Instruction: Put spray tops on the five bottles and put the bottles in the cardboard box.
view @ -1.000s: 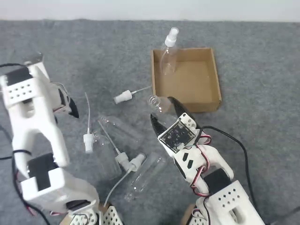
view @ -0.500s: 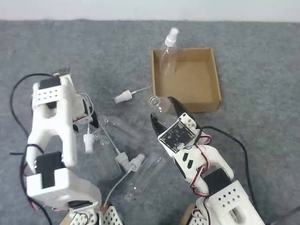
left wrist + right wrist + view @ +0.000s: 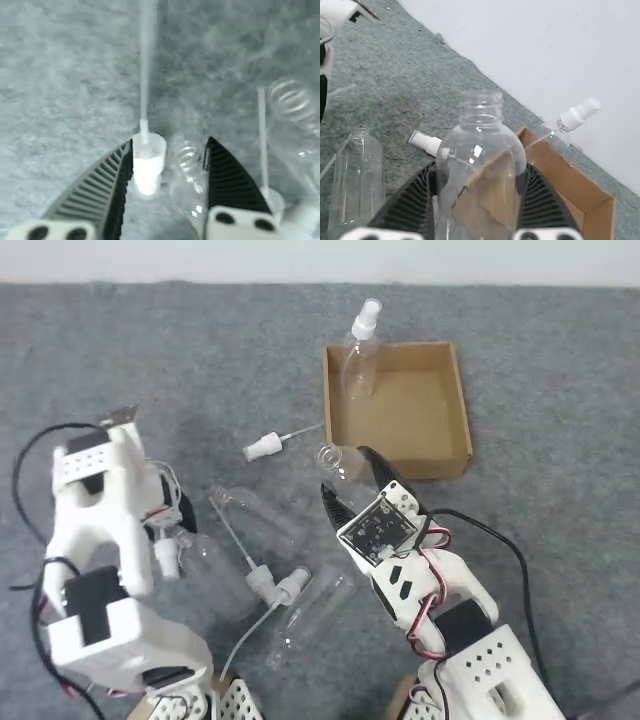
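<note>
Left hand (image 3: 169, 146), partly open, straddles a top (image 3: 148, 165), touching it on one side; right hand (image 3: 479, 176) grips an uncapped bottle (image 3: 481, 137).

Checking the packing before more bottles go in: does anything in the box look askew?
Yes. The capped bottle in the cardboard box is not lying flat: it leans at the far left corner, with its spray top poking out past the rim.

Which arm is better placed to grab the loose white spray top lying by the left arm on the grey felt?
Left. The left gripper sits open astride that white plastic spray top, while the right gripper is shut on an upright clear plastic bottle with an open neck.
</note>
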Robot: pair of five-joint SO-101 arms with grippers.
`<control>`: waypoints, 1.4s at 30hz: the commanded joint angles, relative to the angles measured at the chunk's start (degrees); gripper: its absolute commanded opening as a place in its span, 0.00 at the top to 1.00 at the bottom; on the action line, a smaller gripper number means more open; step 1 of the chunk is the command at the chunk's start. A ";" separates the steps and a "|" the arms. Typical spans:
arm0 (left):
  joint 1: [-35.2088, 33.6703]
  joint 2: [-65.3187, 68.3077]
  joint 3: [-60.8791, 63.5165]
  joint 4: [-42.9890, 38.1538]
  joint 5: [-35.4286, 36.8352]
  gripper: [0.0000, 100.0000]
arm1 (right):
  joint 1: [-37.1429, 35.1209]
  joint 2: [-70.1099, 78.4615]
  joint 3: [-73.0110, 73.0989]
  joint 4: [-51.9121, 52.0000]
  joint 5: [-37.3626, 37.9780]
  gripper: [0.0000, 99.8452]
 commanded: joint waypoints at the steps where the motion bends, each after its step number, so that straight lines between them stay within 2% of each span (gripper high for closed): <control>1: -0.09 -0.53 4.00 -5.19 -5.01 0.79 | 1.01 -1.71 -4.31 -1.19 -0.35 0.96; 4: -0.35 -0.70 4.70 -6.15 -4.84 0.79 | 1.01 -1.71 -4.31 -1.19 -0.35 0.96; 12: -0.79 -1.32 -1.10 -0.70 -5.10 0.79 | 1.01 -1.71 -4.31 -1.19 -0.35 0.96; 17: -2.90 -1.32 -7.16 4.84 -5.36 0.79 | 1.01 -1.71 -4.40 -1.19 -0.35 0.96; 22: -2.55 -1.32 -14.11 11.87 -10.37 0.79 | 1.27 -1.71 -4.48 -1.19 -0.35 0.96; 25: -1.58 -1.32 -17.80 14.51 -9.85 0.79 | 3.03 -1.71 -4.57 -1.27 -0.53 0.96; 31: 5.80 -0.70 -19.74 15.74 -0.35 0.79 | 6.29 -1.71 -4.66 -3.21 -0.70 0.96; 38: 16.88 -0.97 -21.05 13.89 8.44 0.79 | 6.37 -1.71 -4.66 -3.21 -0.70 0.96; 42: 18.81 -0.70 -22.46 9.23 21.54 0.79 | 6.46 -1.71 -4.75 -3.21 -0.70 0.96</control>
